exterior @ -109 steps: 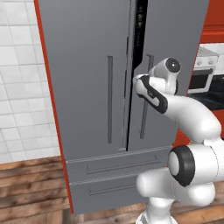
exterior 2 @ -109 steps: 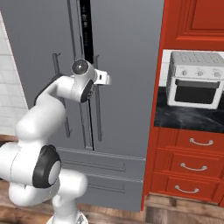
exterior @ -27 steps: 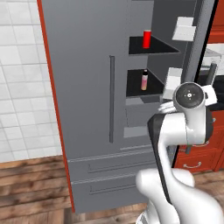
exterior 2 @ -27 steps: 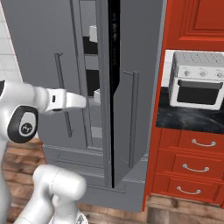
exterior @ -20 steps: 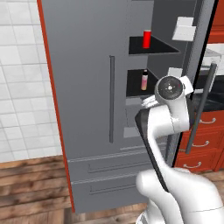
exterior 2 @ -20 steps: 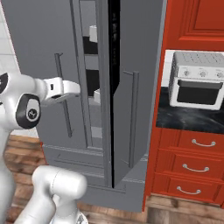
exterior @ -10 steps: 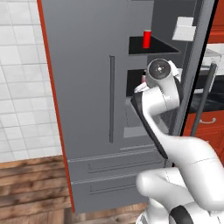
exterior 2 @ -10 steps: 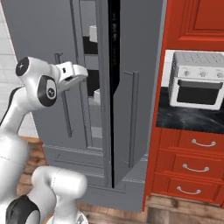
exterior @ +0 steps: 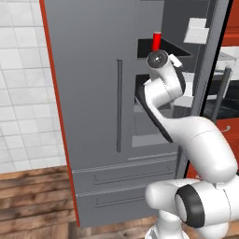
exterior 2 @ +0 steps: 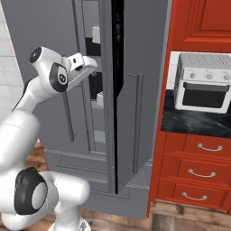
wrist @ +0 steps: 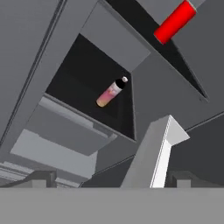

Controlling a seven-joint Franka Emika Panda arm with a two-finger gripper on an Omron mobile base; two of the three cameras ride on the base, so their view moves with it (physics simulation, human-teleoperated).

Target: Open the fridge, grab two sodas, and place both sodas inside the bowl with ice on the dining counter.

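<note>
With hand (exterior 2: 90, 63) open, soda (wrist: 176, 21) on shelf ahead, apart.

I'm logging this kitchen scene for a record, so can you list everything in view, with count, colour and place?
fridge: one, grey, centre; right door swung open, left door shut, drawers below
soda: one in view, bright red, on an upper shelf inside the fridge
bottle: one, pinkish with a dark cap, on the shelf below the soda
door bins: two, white, on the open door
toaster oven: one, white, on the black counter right of the fridge
cabinets: red, with drawers, right of the fridge
wall tiles: white, left of the fridge
floor: brown wood
hand: one, white, open, raised in front of the open fridge compartment, holding nothing
</note>
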